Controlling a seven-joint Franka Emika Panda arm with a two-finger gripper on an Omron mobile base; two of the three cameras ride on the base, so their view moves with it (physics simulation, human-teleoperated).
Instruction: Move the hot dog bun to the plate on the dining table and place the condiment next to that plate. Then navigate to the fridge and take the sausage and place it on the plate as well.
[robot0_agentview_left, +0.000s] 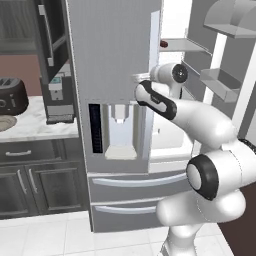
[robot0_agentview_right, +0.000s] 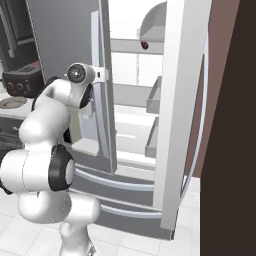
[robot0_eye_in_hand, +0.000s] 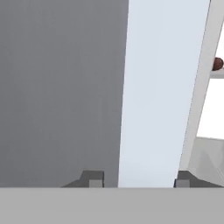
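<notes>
Right now my two-finger pincer (robot0_eye_in_hand: 136, 180) sits at the edge of the grey fridge's left door (robot0_agentview_left: 115, 55), its dark fingertips (robot0_eye_in_hand: 92, 178) set either side of the pale door handle; whether they press it or merely straddle it, I cannot tell. Deeper inside, a small reddish-brown sausage (robot0_eye_in_hand: 218, 64) rests on the white upper shelf (robot0_agentview_left: 182, 46), well apart from my pincer.

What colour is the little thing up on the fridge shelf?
Dark reddish-brown. The sausage shows best in the right base view.
</notes>
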